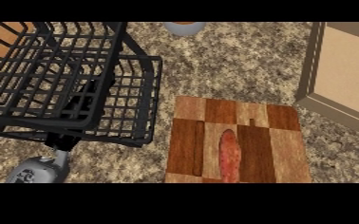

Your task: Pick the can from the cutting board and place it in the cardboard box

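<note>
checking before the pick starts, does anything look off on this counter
Yes. The cutting board holds no can, only a long reddish item. A grey round thing, perhaps the can, shows at the view's top edge, cut off. The black wire basket also stands over the left forearm, hiding its hand.

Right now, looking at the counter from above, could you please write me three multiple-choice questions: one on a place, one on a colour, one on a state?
1. Where is the cardboard box from the cutting board?
A. to its left
B. to its right
C. on top of it

2. What colour is the wire basket?
A. white
B. red
C. black

3. The reddish item on the board is
A. lying flat
B. standing upright
C. cut in pieces

Answers:
1 B, the box shows at the view's right edge.
2 C, its wires are black.
3 A, it stretches along the board in one piece.
</note>
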Available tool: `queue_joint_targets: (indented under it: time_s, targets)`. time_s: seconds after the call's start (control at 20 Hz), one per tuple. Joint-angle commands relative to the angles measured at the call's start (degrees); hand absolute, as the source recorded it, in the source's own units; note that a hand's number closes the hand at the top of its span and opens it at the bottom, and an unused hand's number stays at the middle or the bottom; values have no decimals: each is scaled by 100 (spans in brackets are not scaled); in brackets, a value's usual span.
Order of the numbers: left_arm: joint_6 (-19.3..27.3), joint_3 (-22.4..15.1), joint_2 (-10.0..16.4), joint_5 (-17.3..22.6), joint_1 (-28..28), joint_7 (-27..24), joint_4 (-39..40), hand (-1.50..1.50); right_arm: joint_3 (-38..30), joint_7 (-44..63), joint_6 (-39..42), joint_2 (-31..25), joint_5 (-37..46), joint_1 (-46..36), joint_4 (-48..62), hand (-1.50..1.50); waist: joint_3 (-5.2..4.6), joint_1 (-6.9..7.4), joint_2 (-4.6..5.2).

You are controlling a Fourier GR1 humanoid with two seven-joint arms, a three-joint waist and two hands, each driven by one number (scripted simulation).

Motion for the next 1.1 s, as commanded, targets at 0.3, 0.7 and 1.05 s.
queue_joint_targets:
  time_s: [0.3, 0.7, 1.05]
  targets:
    - [-285, -252, -47, -117, -460, 77, 88, 0, 1080, -674, 811, 798, 787, -475, 924, -150, -5, 85, 39]
    - [-189, -390, -119, -280, -324, 17, 68, 0, 1149, -502, 1505, 1426, -21, -863, 1380, -150, 12, 32, 63]
    - [-145, -257, -103, -161, -393, 88, -64, 0, 848, 437, 2470, 1676, -1375, -1093, 1783, -150, 31, -4, 126]
